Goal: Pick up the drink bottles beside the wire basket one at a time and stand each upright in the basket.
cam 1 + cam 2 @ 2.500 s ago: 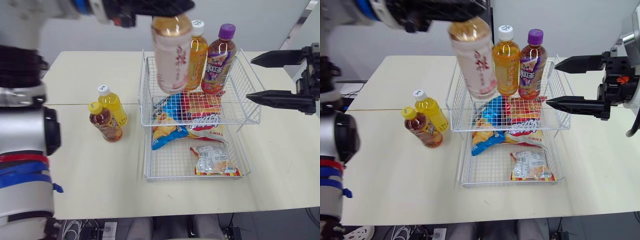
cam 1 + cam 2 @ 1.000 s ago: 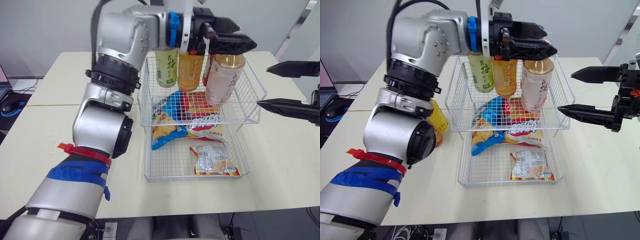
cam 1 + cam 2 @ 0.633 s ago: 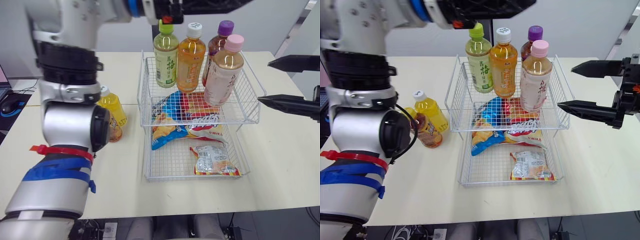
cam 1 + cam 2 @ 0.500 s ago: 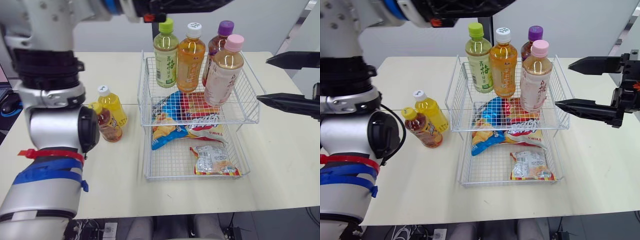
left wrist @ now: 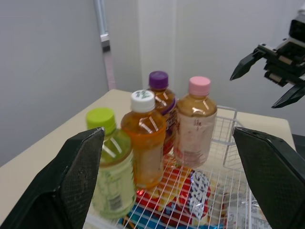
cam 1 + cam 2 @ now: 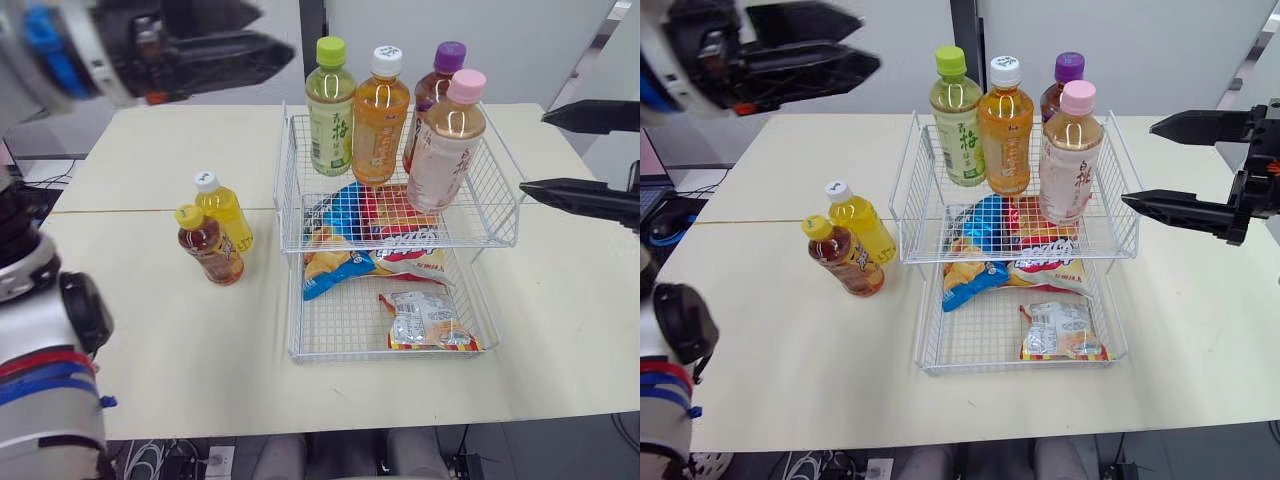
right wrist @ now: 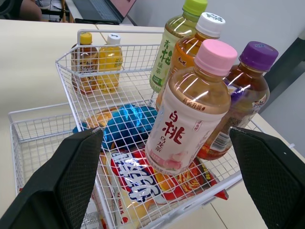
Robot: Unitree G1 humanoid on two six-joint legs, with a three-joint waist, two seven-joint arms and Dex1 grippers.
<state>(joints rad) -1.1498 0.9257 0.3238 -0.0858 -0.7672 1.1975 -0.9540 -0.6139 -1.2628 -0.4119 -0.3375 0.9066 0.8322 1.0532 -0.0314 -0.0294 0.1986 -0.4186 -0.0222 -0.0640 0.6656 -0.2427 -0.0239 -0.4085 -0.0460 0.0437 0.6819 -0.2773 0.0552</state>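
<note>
Four bottles stand upright in the upper tier of the wire basket (image 6: pixel 1018 257). The green-capped bottle (image 6: pixel 960 130), the orange bottle (image 6: pixel 1005 135) and the purple-capped bottle (image 6: pixel 1064 82) form a row along the far side. The pink-capped bottle (image 6: pixel 1068 160) stands just in front of the purple-capped one, toward the right wall. Two bottles are on the table (image 6: pixel 790 340), left of the basket and close together. One is the yellow bottle (image 6: pixel 862 225); the brown bottle (image 6: pixel 843 258) is just nearer and to its left.

Snack packs (image 6: pixel 1015 225) lie under the upper tier's floor beneath the bottles. A silver packet (image 6: pixel 1060 330) lies in the lower tier.

The left gripper (image 6: pixel 868 40) hangs high over the far left of the table, left of the basket. Its fingers are spread wide, holding and touching nothing. The right gripper (image 6: pixel 1138 163) hovers to the right of the basket at the level of the upper tier. Its two fingers are also wide apart and empty, pointing toward the pink-capped bottle but clear of the wire.
</note>
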